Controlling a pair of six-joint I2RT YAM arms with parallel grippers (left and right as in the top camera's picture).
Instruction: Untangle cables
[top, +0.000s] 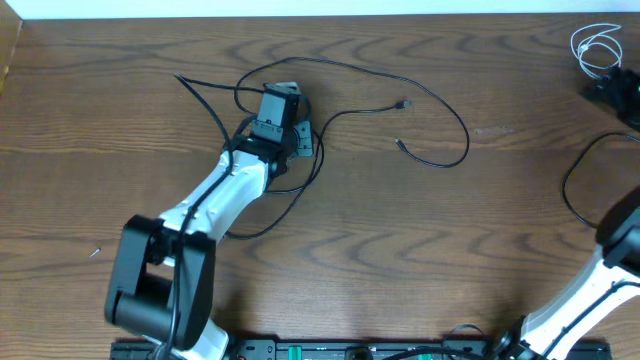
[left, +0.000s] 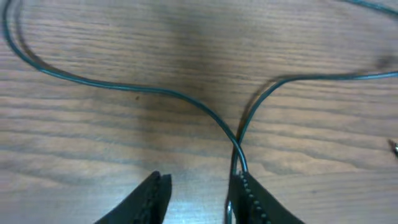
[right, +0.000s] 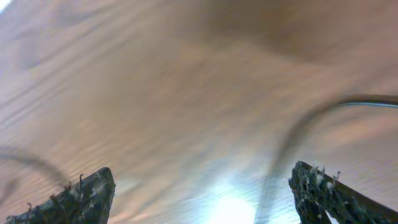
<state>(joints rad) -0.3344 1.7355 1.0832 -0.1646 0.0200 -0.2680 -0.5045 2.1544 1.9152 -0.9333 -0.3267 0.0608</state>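
Over the table, left gripper: jaws parted, nothing clamped between them.
Left fingers: the black cable lies on the table below them; both fingers stand clear of it.
Black cable, lie: slack on the wood, looping around the left gripper. Two strands meet and cross just ahead of its fingertips (clearest from the left wrist).
Plug ends: both lie right of the left gripper in the overhead view, near each other and apart from it.
White cable: a small coil, well apart from the left gripper, far off to its right.
Right gripper: jaws spread wide, holding nothing; also well apart from the left gripper, on the white cable's side.
Dark cord below the right gripper: too blurred to name, possibly an arm wire.
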